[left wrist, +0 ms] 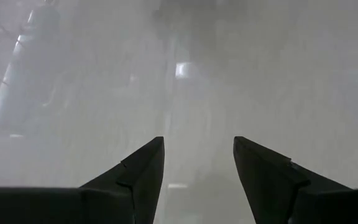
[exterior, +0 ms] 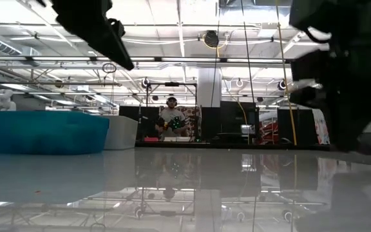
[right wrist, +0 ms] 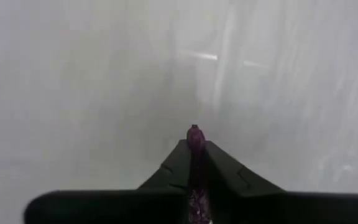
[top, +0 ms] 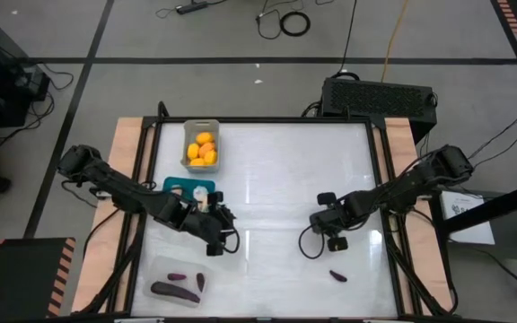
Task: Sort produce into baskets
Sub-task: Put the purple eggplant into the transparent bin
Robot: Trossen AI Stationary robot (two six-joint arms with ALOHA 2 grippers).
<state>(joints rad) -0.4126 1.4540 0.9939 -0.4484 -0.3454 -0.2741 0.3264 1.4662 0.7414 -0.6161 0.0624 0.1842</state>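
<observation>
Over the surface, left to right: risks are judged from how things lie now.
Clear basket (top: 176,281): it is set at the near left corner of the surface (top: 276,170); a larger and two smaller eggplants are held in it.
Teal basket (top: 179,185): it is placed just behind the left tool, partly hidden by the arm; a pale bulb (top: 203,192) is seen at its edge, and a knock from the arm is judged possible.
Left tool (left wrist: 197,163): it is held between the teal and clear baskets with its fingers spread apart and nothing gripped.
Grey basket (top: 201,146): yellow-orange fruits are heaped in it at the far left; no risk is judged there.
Right tool (right wrist: 194,163): it is closed on a small purple eggplant (right wrist: 194,138), only the tip being seen past the fingers.
Grip risk: the piece is pinched near its end, so a slip or twist is judged likely if it is carried fast.
Path risk: the clear basket is well apart across the surface, and the left arm is lying near that route, so a brush is possible.
Loose eggplant (top: 337,275): it is left near the front right, close below the right arm; it could be nudged off.
</observation>
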